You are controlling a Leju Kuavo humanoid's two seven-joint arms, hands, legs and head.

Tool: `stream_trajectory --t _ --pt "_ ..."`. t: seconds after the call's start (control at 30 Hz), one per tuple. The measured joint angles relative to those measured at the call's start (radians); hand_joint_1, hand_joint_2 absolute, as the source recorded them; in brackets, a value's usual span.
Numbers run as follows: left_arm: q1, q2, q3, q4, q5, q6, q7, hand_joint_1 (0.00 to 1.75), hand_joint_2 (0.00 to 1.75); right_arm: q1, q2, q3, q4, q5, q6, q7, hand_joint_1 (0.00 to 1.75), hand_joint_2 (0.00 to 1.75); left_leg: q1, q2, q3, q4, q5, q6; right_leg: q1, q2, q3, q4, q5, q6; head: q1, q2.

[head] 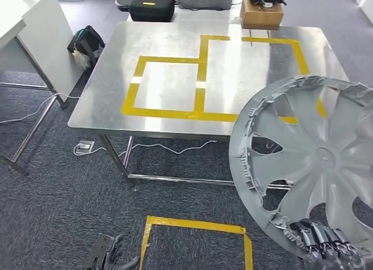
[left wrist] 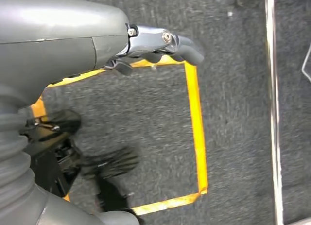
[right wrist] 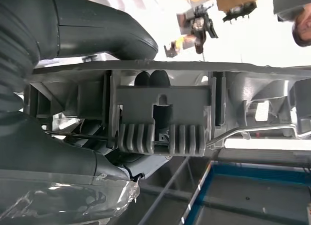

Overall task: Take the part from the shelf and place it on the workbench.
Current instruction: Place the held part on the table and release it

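Right hand (head: 323, 239) at lower right of the frame grips the rim of a grey wheel cover (head: 308, 159), held tilted before the steel workbench (head: 105, 83). Left hand (head: 110, 255) hangs low, fingers loosely apart, holding nothing.

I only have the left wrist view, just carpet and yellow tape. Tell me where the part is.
Observer: The right hand grips the grey wheel cover by its lower rim, raised in front of the robot.
Operator: Report the bench.
Observer: The steel workbench stands ahead, marked with yellow tape rectangles; the cover is not lying on it yet.
Operator: Confirm the grip.
Observer: The right wrist view shows dark fingers wrapped behind the cover's rim.
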Motion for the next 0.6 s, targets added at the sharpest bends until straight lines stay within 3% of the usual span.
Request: stream_trajectory --t 0.03,0.1,0.17,0.2,0.23,0.27,0.33,0.37,0.4,0.5,0.53,0.6 --pt "-0.002 0.001 0.000 0.001 0.000 0.000 0.001 0.00 1.75 0.001 0.000 0.000 0.002 0.000 0.000 0.001 1.75 1.75 -0.002 0.001 0.014 -0.002 -0.012 -0.006 0.000 -0.003 0.000 -0.010 0.041 -0.010 0.000 0.000" --pt "-0.013 0.001 0.000 0.001 0.000 0.001 0.001 0.00 1.75 0.004 -0.001 0.001 0.003 0.000 0.000 0.002 1.75 1.75 -0.001 0.003 0.016 0.019 0.000 -0.018 0.000 0.005 0.019 -0.003 0.020 -0.027 -0.007 0.000" --pt "-0.026 0.000 0.000 0.001 0.000 0.000 0.000 0.00 1.75 0.004 -0.001 0.002 0.003 -0.001 0.000 0.003 1.75 1.75 0.000 0.004 -0.042 0.135 0.038 -0.030 -0.004 0.008 0.054 -0.017 -0.002 -0.037 -0.009 0.001" --pt "-0.029 0.000 0.000 0.001 0.000 0.000 0.000 0.00 1.75 0.005 -0.001 0.003 0.003 -0.001 -0.001 0.003 1.75 1.75 0.000 0.004 -0.088 0.208 0.037 -0.035 -0.006 0.010 0.077 -0.028 -0.013 -0.041 -0.011 0.001" --pt "-0.027 -0.001 0.000 0.002 0.000 0.000 0.000 0.00 1.75 0.005 -0.001 0.004 0.003 -0.001 -0.001 0.003 1.75 1.75 0.000 0.004 -0.134 0.267 0.012 -0.039 -0.007 0.013 0.101 -0.040 -0.025 -0.044 -0.013 0.001" --pt "-0.025 0.000 0.000 0.002 0.000 0.000 0.000 0.00 1.75 0.006 -0.001 0.005 0.004 -0.001 -0.001 0.003 1.75 1.75 0.000 0.004 -0.174 0.301 -0.036 -0.039 -0.006 0.017 0.127 -0.052 -0.035 -0.046 -0.014 0.001" --pt "-0.020 0.000 0.000 0.002 0.000 0.000 0.000 0.00 1.75 0.007 -0.001 0.006 0.005 -0.001 -0.001 0.003 1.75 1.75 -0.002 0.004 -0.236 0.305 -0.129 -0.031 -0.005 0.026 0.180 -0.079 -0.056 -0.048 -0.015 0.001" --pt "-0.019 0.000 0.000 0.002 0.000 0.000 0.000 0.00 1.75 0.007 -0.001 0.006 0.005 -0.001 -0.001 0.003 1.75 1.75 -0.005 0.004 -0.258 0.280 -0.139 -0.024 -0.004 0.029 0.207 -0.092 -0.067 -0.048 -0.016 0.001" --pt "-0.017 0.000 0.000 0.002 0.000 0.000 0.000 0.00 1.75 0.008 -0.001 0.006 0.005 -0.001 -0.001 0.003 1.75 1.75 -0.009 0.004 -0.275 0.238 -0.106 -0.015 -0.002 0.032 0.234 -0.104 -0.078 -0.047 -0.016 0.001" --pt "-0.006 0.003 0.000 0.004 0.001 0.001 0.001 0.00 1.75 0.009 -0.001 0.006 0.008 -0.001 0.000 0.003 1.75 1.75 -0.028 0.002 -0.297 0.072 0.161 0.017 0.007 0.040 0.294 -0.127 -0.119 -0.038 -0.017 0.000" --pt "-0.003 0.004 0.000 0.005 0.001 0.002 0.003 0.00 1.75 0.009 -0.001 0.006 0.009 -0.001 0.000 0.001 1.75 1.75 -0.032 -0.001 -0.295 0.043 0.215 0.021 0.009 0.043 0.312 -0.127 -0.131 -0.033 -0.015 0.000" --pt "-0.005 0.003 0.000 0.005 0.001 0.005 0.005 0.00 1.75 0.011 -0.001 0.006 0.011 -0.001 0.000 -0.010 1.75 1.75 -0.030 -0.006 -0.273 0.034 0.223 0.023 0.014 0.045 0.324 -0.101 -0.137 -0.023 -0.011 0.001"
